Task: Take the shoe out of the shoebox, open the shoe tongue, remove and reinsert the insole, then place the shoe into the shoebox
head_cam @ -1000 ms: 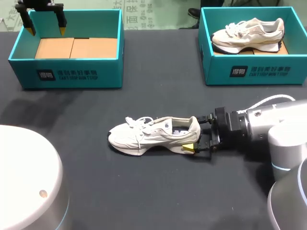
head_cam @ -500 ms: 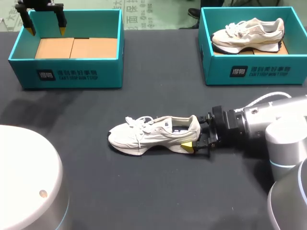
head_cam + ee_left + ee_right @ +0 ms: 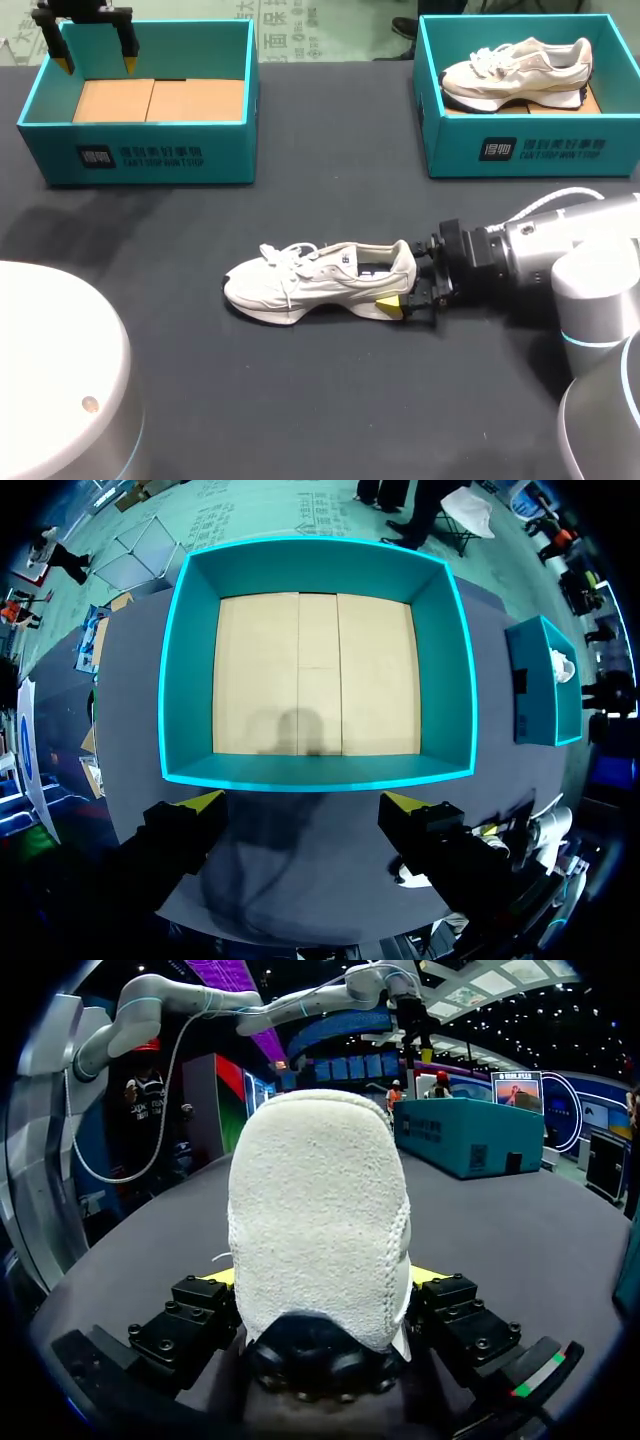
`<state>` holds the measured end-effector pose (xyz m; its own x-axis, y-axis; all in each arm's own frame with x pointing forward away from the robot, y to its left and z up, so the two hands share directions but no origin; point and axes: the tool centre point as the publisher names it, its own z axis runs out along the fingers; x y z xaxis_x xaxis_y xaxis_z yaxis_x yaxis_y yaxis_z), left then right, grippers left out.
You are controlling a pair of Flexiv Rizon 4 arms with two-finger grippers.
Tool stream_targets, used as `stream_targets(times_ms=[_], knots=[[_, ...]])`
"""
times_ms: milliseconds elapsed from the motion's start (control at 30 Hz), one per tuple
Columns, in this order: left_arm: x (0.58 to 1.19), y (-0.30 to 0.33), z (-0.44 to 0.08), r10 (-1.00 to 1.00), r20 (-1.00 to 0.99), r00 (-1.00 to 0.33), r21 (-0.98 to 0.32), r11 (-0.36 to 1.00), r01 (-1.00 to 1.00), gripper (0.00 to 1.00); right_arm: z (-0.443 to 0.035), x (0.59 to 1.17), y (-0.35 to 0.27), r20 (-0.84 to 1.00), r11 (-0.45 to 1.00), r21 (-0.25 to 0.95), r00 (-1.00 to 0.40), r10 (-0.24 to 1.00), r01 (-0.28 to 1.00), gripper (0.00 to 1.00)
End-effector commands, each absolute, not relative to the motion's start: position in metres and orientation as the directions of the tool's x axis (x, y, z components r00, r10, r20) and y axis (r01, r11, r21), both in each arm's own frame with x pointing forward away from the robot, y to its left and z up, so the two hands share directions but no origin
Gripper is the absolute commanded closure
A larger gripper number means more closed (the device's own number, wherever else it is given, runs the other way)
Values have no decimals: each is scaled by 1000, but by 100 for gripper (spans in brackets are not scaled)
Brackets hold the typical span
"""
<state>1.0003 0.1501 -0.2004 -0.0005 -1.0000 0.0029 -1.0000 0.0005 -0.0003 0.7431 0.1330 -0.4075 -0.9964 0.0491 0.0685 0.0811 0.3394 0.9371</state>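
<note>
The shoe (image 3: 320, 283) lies upright on its sole at the frame's centre, with the right gripper (image 3: 408, 276) clamped on its heel. At upper left, the left gripper (image 3: 92, 58) hangs wide open over a teal shoebox (image 3: 140, 160).

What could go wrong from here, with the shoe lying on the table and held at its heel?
1. The right gripper grips the shoe only at the heel; if lifted, the toe may sag, or the shoe may twist out.
2. The loose laces lie over the upper and could snag.
3. The left gripper hangs open over the empty shoebox, far off, so nothing steadies the toe.
</note>
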Motion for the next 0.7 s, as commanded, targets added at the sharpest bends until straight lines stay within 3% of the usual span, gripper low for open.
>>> stream_targets(times_ms=[33,233,467,700], knots=[[1000,150,-200,-1000,2,0,0,0,-1000,0,-410,744,139,72,346,935,-996,44,83,100],[1000,150,-200,-1000,2,0,0,0,-1000,0,-410,744,139,72,346,935,-996,44,83,100],[946,119,-194,-998,35,-59,2,59,-998,0,-410,744,139,72,346,935,-996,44,83,100],[903,80,-186,-999,23,-22,2,22,-1000,0,-410,744,139,72,346,935,-996,44,83,100]])
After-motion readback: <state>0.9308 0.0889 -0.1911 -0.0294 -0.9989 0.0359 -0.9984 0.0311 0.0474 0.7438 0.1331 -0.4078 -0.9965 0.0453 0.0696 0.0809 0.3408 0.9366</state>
